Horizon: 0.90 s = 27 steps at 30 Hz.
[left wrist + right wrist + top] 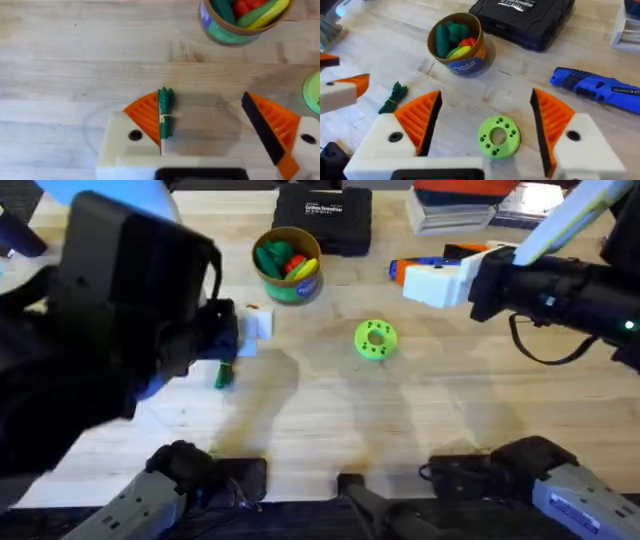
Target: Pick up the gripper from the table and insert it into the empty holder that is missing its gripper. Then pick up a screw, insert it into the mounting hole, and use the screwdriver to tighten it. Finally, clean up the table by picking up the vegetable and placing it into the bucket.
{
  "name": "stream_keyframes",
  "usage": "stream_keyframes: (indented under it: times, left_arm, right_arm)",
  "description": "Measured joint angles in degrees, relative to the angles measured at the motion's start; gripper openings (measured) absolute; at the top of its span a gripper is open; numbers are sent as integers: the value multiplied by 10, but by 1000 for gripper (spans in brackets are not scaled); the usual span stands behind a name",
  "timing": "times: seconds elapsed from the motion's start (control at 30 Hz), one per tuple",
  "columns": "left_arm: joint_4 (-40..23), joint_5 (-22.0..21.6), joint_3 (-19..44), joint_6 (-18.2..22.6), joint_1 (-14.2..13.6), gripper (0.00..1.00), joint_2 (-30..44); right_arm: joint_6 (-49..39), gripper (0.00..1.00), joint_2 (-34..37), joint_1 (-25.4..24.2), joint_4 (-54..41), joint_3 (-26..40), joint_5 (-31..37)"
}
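L pincer (205, 125) wide open, one pad touching vegetable (165, 119)

A pale wooden plank table (420, 410) under even light.

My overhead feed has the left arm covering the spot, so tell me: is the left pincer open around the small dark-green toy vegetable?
Observer: Yes. The left pincer is open, and the small dark-green toy vegetable lies on the table between its fingers, up against one orange ribbed pad.
Operator: And the other pad?
Observer: It stands well clear of the vegetable, with bare wooden table in the gap.
Operator: Is the right pincer holding anything?
Observer: No. The right pincer is open, and the lime-green round disc with holes lies on the table under the gap.
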Motion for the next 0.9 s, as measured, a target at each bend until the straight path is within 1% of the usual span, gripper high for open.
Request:
stream_keyframes:
  times: [0.07, 0.17, 0.2, 0.3, 0.43, 0.57, 0.63, 0.8, 0.9]
  left_arm:
    - [-2, 13, 2, -17, 24, 985, 23]
    - [-5, 25, 2, -33, 46, 985, 41]
    - [-14, 27, 2, -40, 59, 985, 52]
    - [-18, 27, 2, -43, 75, 985, 68]
    - [-26, 28, 2, -46, 101, 985, 110]
    - [-25, 48, -3, -47, 124, 985, 162]
    - [-21, 65, -12, -47, 129, 985, 188]
    - [2, 105, -41, -49, 129, 985, 238]
    - [12, 122, -58, -49, 129, 985, 262]
  right_arm:
    - [0, 994, 0, 0, 0, 0, 0]
    - [0, 994, 0, 0, 0, 0, 0]
    - [0, 994, 0, 0, 0, 0, 0]
    - [0, 994, 0, 0, 0, 0, 0]
    - [0, 994, 0, 0, 0, 0, 0]
    - [0, 994, 2, 0, 0, 0, 0]
    - [0, 994, 6, 0, 0, 0, 0]
    - [0, 993, 19, 0, -1, 0, 0]
    - [0, 994, 26, 0, -1, 0, 0]
